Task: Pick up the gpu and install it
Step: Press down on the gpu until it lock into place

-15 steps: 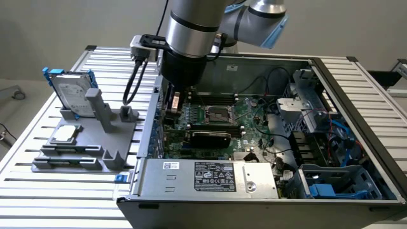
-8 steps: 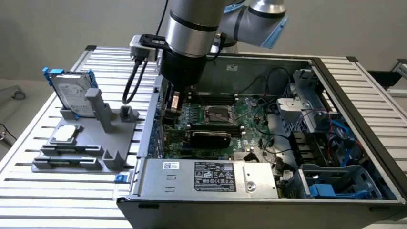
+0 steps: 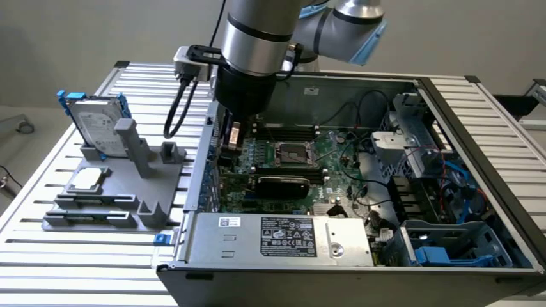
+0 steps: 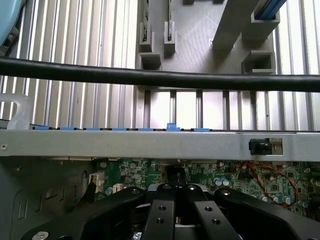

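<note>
Exterior view: a robot arm (image 3: 256, 38) reaches down into an open computer case (image 3: 477, 166) standing on a slatted metal desk (image 3: 77, 256). The arm's end sits over the motherboard (image 3: 295, 153), near the case wall on the exterior view's left. The gpu (image 3: 282, 185), a card with a black cover, stands in the motherboard just below the processor socket (image 3: 293, 152), apart from the arm. On the exterior view's left, a grey holder (image 3: 119, 192) on the desk carries a silver hard drive (image 3: 92, 121) in a blue frame.

Wrist view: the black fingers (image 4: 176, 210) are closed together with nothing between them, above the green motherboard (image 4: 240, 180). A black cable (image 4: 150, 76) crosses in front
</note>
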### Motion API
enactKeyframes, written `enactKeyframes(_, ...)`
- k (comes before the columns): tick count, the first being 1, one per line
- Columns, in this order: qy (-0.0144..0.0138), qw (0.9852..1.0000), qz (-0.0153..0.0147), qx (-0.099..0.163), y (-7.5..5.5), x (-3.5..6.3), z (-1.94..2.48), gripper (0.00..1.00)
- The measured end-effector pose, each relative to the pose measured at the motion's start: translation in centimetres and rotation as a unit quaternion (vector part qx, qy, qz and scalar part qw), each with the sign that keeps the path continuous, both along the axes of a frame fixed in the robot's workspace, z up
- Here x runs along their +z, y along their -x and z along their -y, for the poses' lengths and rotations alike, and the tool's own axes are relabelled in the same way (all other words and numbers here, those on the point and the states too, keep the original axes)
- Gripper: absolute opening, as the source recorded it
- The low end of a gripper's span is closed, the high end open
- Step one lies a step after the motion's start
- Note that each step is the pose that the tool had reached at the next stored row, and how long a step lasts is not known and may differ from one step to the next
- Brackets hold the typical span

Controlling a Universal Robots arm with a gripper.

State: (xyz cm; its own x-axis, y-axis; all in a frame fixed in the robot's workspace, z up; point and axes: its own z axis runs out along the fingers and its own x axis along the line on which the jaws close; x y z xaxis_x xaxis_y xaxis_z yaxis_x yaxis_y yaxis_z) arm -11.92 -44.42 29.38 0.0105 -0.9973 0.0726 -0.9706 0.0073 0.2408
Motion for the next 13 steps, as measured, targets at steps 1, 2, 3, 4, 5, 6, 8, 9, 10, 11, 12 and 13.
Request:
enactKeyframes(1, 0.0001, 1.0000, -0.0002, 0.000, 0.01, 0.00, -0.02, 0.11)
enactKeyframes(2, 0.0003, 1.0000, -0.0003, -0.001, 0.03, 0.00, -0.04, 0.11)
enactKeyframes(3, 0.0005, 1.0000, -0.0005, -0.001, 0.05, 0.00, -0.05, 0.11)
enactKeyframes(4, 0.0007, 1.0000, -0.0006, -0.002, 0.06, 0.00, -0.07, 0.11)
enactKeyframes(5, 0.0009, 1.0000, -0.0008, -0.002, 0.06, 0.00, -0.09, 0.11)
enactKeyframes(6, 0.0009, 1.0000, -0.0010, -0.003, 0.08, 0.00, -0.12, 0.11)
enactKeyframes(8, 0.0015, 1.0000, -0.0014, -0.005, 0.10, 0.00, -0.16, 0.11)
enactKeyframes(9, 0.0017, 1.0000, -0.0016, -0.006, 0.11, 0.00, -0.18, 0.11)
enactKeyframes(10, 0.0020, 1.0000, -0.0018, -0.006, 0.12, 0.00, -0.21, 0.11)
enactKeyframes(11, 0.0023, 1.0000, -0.0019, -0.007, 0.13, 0.00, -0.23, 0.11)
enactKeyframes(12, 0.0025, 1.0000, -0.0020, -0.008, 0.14, 0.00, -0.24, 0.11)
enactKeyframes(13, 0.0028, 1.0000, -0.0022, -0.008, 0.14, 0.00, -0.24, 0.11)
